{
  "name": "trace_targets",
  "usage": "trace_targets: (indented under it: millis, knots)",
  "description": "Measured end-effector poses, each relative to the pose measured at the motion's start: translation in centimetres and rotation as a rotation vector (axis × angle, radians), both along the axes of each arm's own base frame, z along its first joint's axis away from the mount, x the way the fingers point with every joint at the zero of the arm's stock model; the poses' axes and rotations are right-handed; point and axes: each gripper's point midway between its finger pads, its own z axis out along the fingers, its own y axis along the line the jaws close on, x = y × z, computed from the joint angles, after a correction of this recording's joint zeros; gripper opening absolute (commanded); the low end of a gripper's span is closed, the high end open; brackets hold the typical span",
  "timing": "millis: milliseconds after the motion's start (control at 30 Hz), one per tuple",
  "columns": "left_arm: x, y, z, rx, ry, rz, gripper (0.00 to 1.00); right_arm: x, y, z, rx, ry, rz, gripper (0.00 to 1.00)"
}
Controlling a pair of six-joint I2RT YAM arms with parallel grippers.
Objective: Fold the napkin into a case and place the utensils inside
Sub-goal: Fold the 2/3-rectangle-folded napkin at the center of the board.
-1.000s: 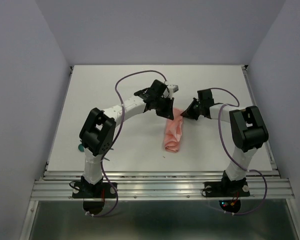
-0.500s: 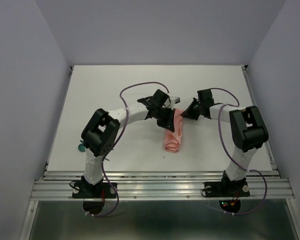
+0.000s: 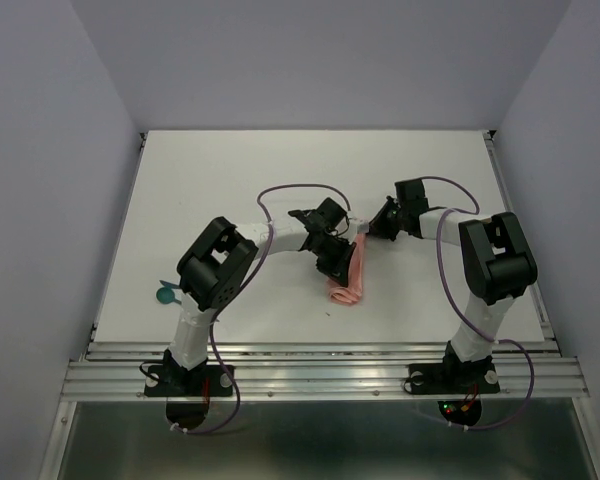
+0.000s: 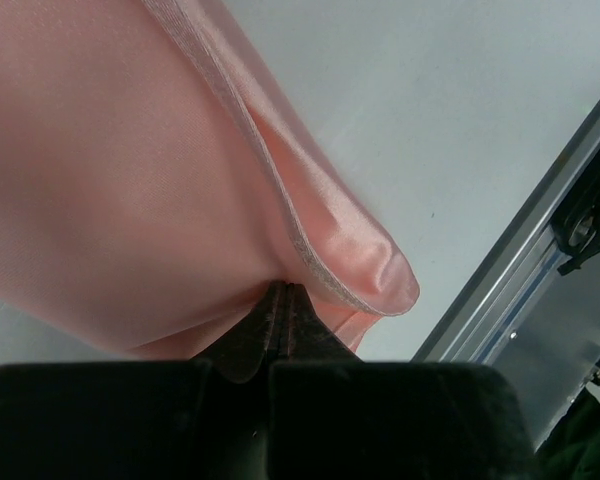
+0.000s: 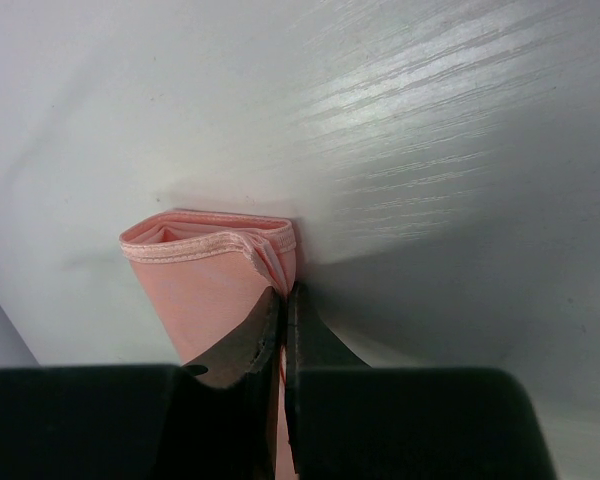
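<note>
We log the napkin (image 3: 355,275) bunched into a narrow strip at mid-worktop (image 3: 220,170). Our left end effector (image 4: 283,298) clenches its near fold, and the right end effector (image 5: 283,300) clenches its far corner. A teal utensil (image 3: 165,293) lies well apart, at the left edge.

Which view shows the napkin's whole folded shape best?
Top external: the napkin shows full length as a narrow strip. Left wrist shows only a close-up fold; right wrist only one hemmed end.
</note>
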Motion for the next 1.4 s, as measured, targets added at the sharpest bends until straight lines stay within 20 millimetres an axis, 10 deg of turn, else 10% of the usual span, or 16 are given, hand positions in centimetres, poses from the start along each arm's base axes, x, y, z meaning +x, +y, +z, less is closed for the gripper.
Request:
trace_targets:
  millis: [800, 1400]
  knots:
    - [-1.1, -1.7, 4.5, -0.063, -0.040, -0.087, 0.00, 0.0, 0.0, 0.0, 0.000, 0.000, 0.000, 0.01]
    - [-2.7, -1.2, -0.3, 0.004, 0.022, -0.066, 0.00, 0.0, 0.0, 0.0, 0.000, -0.002, 0.001, 0.01]
